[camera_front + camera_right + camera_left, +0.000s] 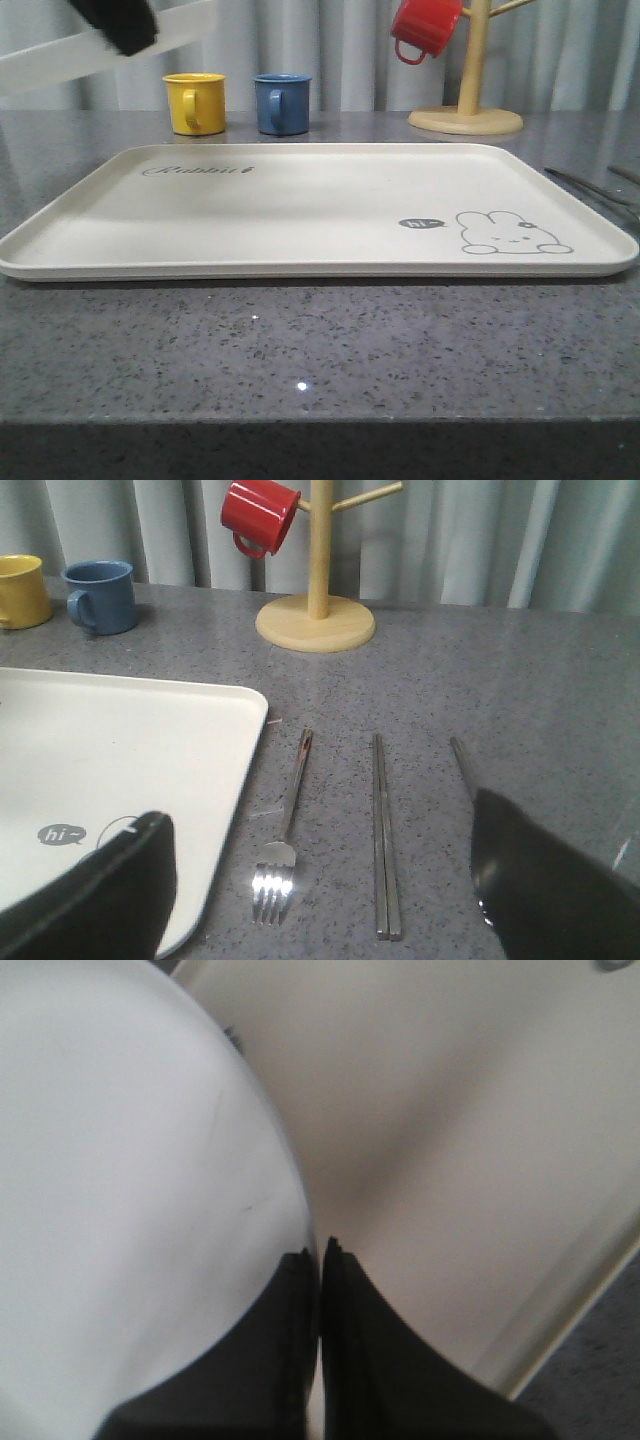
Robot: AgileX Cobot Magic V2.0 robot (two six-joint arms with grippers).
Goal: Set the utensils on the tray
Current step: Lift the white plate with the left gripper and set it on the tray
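Note:
The cream tray with its rabbit drawing lies across the middle of the grey table. To its right lie three utensils side by side: a fork, a pair of chopsticks and a spoon, whose bowl is hidden behind one finger. In the front view they are thin lines past the tray's right rim. My right gripper hangs open well up and short of the fork and chopsticks, with nothing in it. My left gripper is raised over the tray's far left, shut on the rim of a round white plate.
A yellow mug and a blue mug stand behind the tray. A wooden mug tree at the back right carries a red mug. A curtain closes off the back. Bare table lies in front of the tray.

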